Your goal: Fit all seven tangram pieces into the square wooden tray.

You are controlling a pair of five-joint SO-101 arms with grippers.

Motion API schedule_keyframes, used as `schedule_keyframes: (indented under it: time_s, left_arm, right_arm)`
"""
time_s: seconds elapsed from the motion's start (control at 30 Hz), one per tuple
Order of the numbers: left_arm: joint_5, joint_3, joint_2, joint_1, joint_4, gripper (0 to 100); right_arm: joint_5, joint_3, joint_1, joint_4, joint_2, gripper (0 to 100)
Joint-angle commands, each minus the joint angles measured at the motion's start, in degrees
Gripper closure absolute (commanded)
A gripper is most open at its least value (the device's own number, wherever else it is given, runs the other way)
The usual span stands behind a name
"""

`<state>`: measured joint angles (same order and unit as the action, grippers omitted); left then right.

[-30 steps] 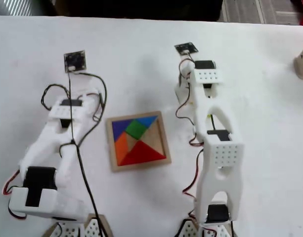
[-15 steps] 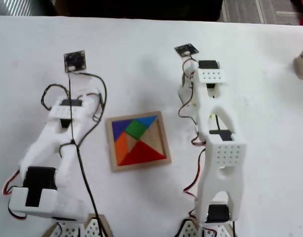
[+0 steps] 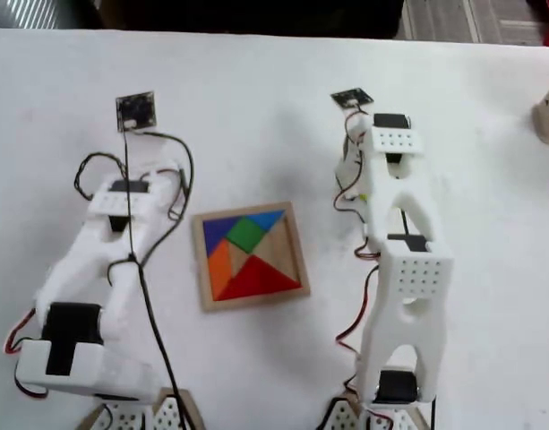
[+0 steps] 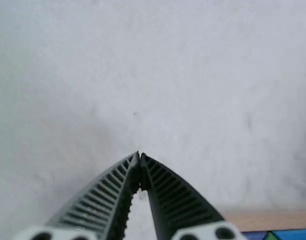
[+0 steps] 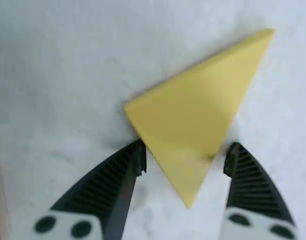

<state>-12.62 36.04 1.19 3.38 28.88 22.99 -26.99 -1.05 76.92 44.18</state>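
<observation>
Between the two arms on the white counter sits the square wooden tray, turned slightly askew. Coloured pieces lie flat inside it: a red triangle along the near side, an orange piece on the side towards the left arm, a green square near the middle, and a dark blue triangle and a lighter blue piece along the far side. A pale, wood-coloured patch shows on the side towards the right arm; whether it is a piece or the tray's bare floor I cannot tell. The left claw has its ribbed fingers pressed together at the tips, with nothing between them, above bare counter; a corner of the tray with a bit of blue piece shows just beside it in the left wrist view. The right claw is spread wide, one finger on either side of the narrow corner of a yellow triangle. That triangle lies flat on the counter, outside the tray. One fingertip appears to touch its edge, while the other sits just beside the opposite edge, and I cannot tell whether that one makes contact.
</observation>
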Motion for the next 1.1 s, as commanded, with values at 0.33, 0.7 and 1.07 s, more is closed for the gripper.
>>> schedule_keyframes:
  time_s: [0.33,0.7,1.07]
  left_arm:
    - [-0.18,-2.99,-0.48,-0.84,-1.41,98]
    - [-0.18,-2.99,-0.48,-0.84,-1.41,98]
    - [-0.18,-2.99,-0.48,-0.84,-1.41,98]
  right_arm:
    - [0.00,-1.32,1.45,0.40,-0.04,98.8]
    - [-3.43,-1.14,5.23,7.34,-4.53,98.1]
    - [-10.11,-1.23,-0.84,4.70,-16.66,98.1]
